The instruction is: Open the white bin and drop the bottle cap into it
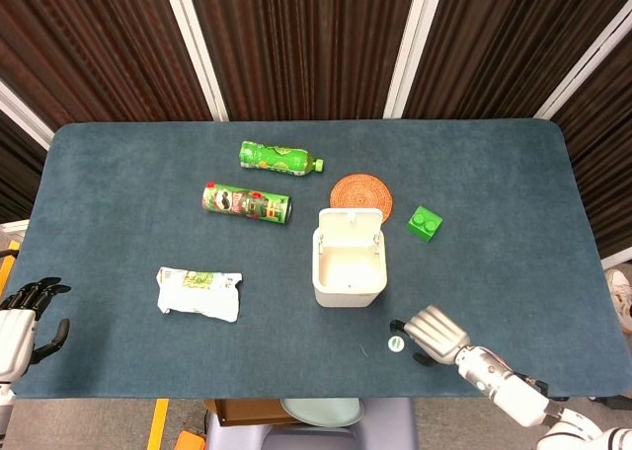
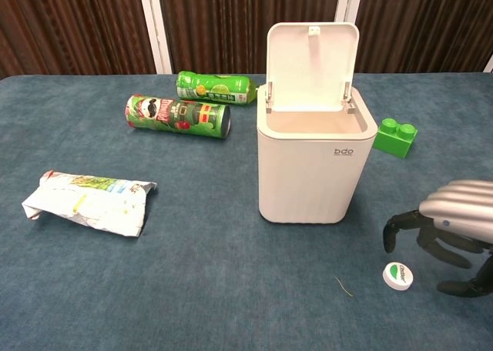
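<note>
The white bin (image 1: 349, 261) (image 2: 312, 158) stands near the table's middle with its lid (image 2: 311, 65) swung up and its inside showing. A white bottle cap (image 1: 395, 344) (image 2: 398, 275) with a green mark lies on the cloth in front of the bin, to its right. My right hand (image 1: 432, 333) (image 2: 451, 232) hovers just right of the cap, fingers curled down and apart, with fingertips (image 2: 391, 232) close above it and nothing held. My left hand (image 1: 22, 322) sits at the table's left front corner, open and empty.
A green bottle (image 1: 279, 158) and a green chip can (image 1: 247, 202) lie behind and left of the bin. A crumpled wrapper (image 1: 199, 292) lies to the left, a green block (image 1: 424, 223) and a woven coaster (image 1: 358, 190) to the right and behind.
</note>
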Robot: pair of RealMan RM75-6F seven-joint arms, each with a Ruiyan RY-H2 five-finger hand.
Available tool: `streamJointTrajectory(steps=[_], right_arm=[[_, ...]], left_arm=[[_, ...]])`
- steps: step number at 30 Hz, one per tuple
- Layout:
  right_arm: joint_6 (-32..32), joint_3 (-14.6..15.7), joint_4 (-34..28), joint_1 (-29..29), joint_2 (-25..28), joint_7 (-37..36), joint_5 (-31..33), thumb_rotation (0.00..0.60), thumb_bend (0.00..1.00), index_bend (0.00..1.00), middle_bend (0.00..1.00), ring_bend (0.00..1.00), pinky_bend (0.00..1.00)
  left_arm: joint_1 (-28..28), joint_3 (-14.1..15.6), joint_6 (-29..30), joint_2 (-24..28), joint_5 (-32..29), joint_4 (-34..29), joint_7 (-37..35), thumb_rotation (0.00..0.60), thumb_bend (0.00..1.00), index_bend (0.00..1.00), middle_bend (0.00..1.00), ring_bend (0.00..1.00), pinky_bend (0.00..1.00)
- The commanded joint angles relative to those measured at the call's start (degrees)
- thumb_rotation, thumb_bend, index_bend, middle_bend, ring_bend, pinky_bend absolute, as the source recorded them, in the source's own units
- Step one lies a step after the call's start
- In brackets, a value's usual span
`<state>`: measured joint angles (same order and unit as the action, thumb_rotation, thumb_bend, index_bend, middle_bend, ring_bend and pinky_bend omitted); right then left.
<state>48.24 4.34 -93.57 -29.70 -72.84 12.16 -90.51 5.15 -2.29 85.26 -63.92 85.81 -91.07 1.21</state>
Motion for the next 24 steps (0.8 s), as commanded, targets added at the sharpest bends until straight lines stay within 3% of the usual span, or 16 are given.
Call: streamJointTrajectory(steps=[1,24], right_arm=[[-0.3,-0.2,0.4,-0.3,-0.6,0.2,0.4,0.6,0.36,0.45,0.88,0.85,0.99],[-1.8,-0.1,4.6,-2.7,-6.1,-0.7,2.6,0.6,0.36,0.51,0.91,0.89,1.0]], left_arm=[[0.0,0.0,0.0,0.0,0.0,0.0,-0.1,0.6,0.45,0.29,0.21,0.21,0.34],[-0.2,-0.1,0.4,0.2,0.1,0.1,-1.0,0.6,0.45,0.29,0.21,0.21,0.34]])
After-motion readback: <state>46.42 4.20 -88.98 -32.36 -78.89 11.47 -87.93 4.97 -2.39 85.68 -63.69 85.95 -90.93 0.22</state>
